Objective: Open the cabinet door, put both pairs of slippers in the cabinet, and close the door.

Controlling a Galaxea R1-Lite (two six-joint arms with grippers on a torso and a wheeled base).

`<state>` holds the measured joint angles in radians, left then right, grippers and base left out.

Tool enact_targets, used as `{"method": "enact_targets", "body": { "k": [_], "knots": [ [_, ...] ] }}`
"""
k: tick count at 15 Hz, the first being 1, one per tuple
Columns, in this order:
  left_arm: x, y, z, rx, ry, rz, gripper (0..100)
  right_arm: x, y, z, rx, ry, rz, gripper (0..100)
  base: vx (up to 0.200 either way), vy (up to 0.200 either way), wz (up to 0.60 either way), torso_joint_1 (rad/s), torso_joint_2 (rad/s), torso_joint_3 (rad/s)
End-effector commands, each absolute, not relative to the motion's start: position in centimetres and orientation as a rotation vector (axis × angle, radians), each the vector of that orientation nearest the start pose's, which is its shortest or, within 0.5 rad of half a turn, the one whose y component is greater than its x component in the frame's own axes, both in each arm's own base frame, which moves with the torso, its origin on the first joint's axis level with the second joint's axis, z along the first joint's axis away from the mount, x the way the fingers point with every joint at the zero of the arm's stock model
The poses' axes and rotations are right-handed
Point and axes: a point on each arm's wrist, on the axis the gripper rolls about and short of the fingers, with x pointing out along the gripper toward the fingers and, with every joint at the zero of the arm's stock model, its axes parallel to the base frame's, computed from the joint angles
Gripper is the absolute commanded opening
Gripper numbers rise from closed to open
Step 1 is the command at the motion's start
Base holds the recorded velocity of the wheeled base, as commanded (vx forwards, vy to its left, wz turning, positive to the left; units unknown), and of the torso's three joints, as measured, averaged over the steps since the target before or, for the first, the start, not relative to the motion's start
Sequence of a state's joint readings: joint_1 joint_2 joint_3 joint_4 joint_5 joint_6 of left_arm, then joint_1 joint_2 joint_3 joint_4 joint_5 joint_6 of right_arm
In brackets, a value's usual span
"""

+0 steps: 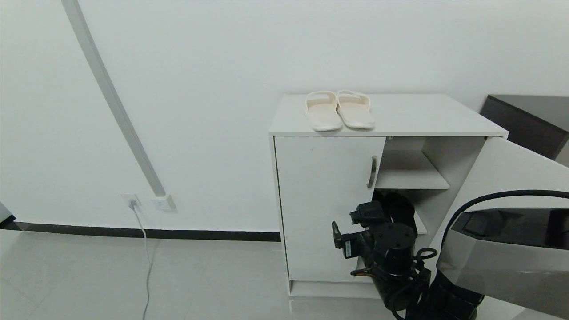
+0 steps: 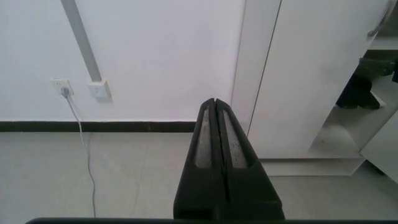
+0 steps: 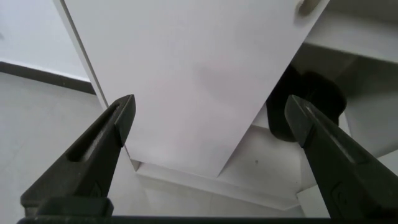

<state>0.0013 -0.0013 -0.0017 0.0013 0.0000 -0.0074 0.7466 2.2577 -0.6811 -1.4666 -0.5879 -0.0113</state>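
Though swung open at the right door (image 1: 511,173), shut at the left door (image 1: 324,204): white cabinet (image 1: 422,116) against the far wall. Lying side by side on top of it, touching, straps toward the wall: cream slippers (image 1: 339,110). Tucked inside on a lower shelf on the open side: dark slippers (image 3: 308,102), one or two impossible to tell. Hanging low just in front of the closed left door, near its handle edge: right gripper (image 3: 209,104), fingers (image 3: 99,149) spread wide apart with nothing between. Held farther left, aimed at the far wall left of the cabinet: left gripper (image 2: 214,102), its fingers (image 2: 202,143) pressed flat together, grasping nothing. Off to the left on the far wall: slanted grey conduit (image 1: 111,98), socket (image 1: 131,201) with a cable (image 1: 146,249) trailing down to the floor. Beyond the cabinet on the right: dark piece of furniture (image 1: 529,120)
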Motion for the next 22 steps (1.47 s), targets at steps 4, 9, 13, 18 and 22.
{"method": "enact_targets", "body": {
  "k": [4, 9, 13, 18, 22],
  "knots": [
    [-2.29, 0.0, 7.57, -0.006, 0.0, 0.002, 0, 27.34, 23.62, 4.54, -0.082, 0.087, 0.16, 100, 0.0, 0.0, 0.0, 0.201, -0.51, -0.317],
    [-2.29, 0.0, 7.57, -0.008, 0.0, 0.002, 0, 27.3, 23.58, 4.74, -0.079, 0.083, 0.16, 100, 0.0, 0.0, 0.0, 0.225, -0.54, -0.323],
    [-2.29, 0.0, 7.57, -0.008, 0.0, 0.002, 0, 27.35, 23.56, 4.81, -0.078, 0.082, 0.158, 100, 0.0, 0.0, 0.0, 0.264, -0.59, -0.339],
    [-2.29, 0.0, 7.57, -0.008, 0.0, 0.002, 0, 27.19, 23.49, 4.68, -0.091, 0.086, 0.162, 100, 0.0, 0.0, 0.0, 0.207, -0.47, -0.252],
    [-2.29, 0.0, 7.57, -0.005, 0.0, 0.002, 0, 27.25, 23.31, 4.5, -0.097, 0.078, 0.21, 100, 0.0, 0.0, 0.0, 0.013, -0.02, -0.014]
  ]
}}
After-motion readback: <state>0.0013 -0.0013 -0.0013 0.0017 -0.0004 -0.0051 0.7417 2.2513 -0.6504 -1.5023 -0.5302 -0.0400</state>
